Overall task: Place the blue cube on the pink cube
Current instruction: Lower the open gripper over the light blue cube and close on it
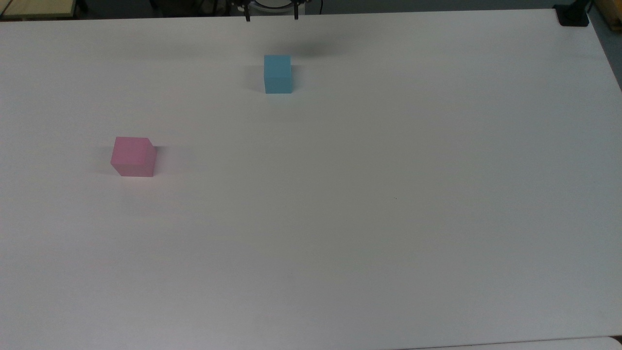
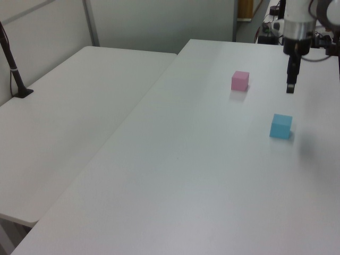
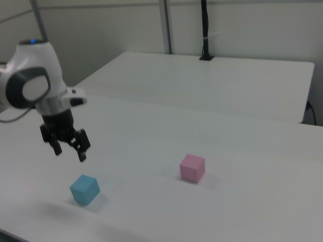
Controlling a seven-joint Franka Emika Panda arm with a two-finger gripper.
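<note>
The blue cube (image 1: pixel 278 74) rests on the white table (image 1: pixel 340 218) near the far edge in the top view. Well apart from it, the pink cube (image 1: pixel 132 156) sits toward the top view's left. My gripper (image 3: pixel 69 154) hangs open and empty in the air, above and slightly behind the blue cube (image 3: pixel 85 189), touching nothing. Its two fingertips (image 1: pixel 248 18) poke in at the top edge of the top view. In the left view the gripper (image 2: pixel 290 87) points straight down, right of the pink cube (image 2: pixel 240 81) and above the blue cube (image 2: pixel 280 126). The right view has the pink cube (image 3: pixel 192 168) right of the blue one.
A second white table (image 2: pixel 79 106) adjoins this one, carrying a black pole (image 2: pixel 13 69) on a foot. A black clamp (image 1: pixel 573 14) sits at the table's far right corner in the top view. Dark equipment (image 2: pixel 319 21) stands behind the arm.
</note>
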